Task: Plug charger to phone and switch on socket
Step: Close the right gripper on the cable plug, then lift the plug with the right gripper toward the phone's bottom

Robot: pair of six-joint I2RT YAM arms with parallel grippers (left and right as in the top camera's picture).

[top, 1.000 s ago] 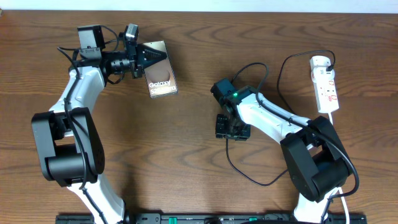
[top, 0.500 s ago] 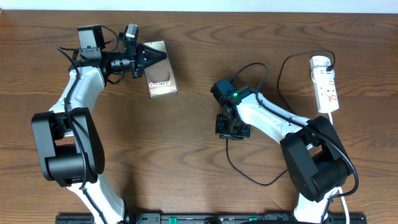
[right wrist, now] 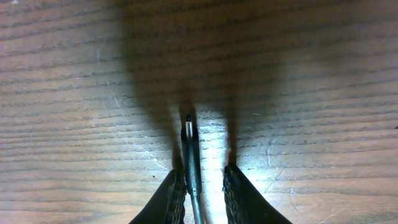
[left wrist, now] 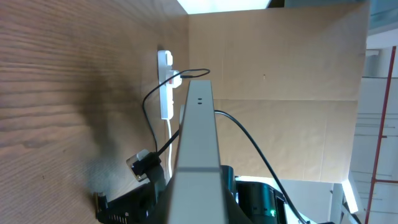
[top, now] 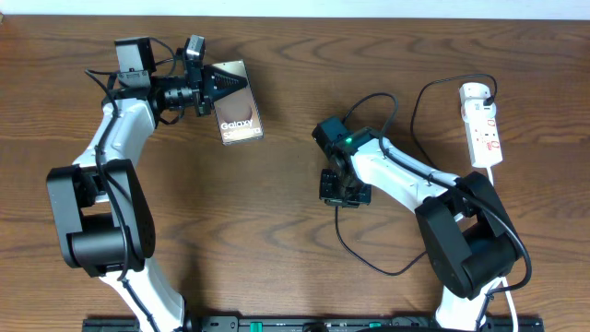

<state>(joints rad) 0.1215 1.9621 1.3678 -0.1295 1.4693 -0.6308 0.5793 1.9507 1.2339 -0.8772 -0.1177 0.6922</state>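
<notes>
Right claw (right wrist: 204, 174) points down at the table (top: 277, 212), its fingers parted around the charger (right wrist: 188, 140) plug tip, which lies against one finger without being pinched. Closing squarely on the rigid plug (not the limp cable) should keep it aimed for insertion. Well apart, the left claw (top: 219, 88) grips the phone (top: 238, 115), held tilted. The socket (top: 481, 124) lies at the far right, untouched.
</notes>
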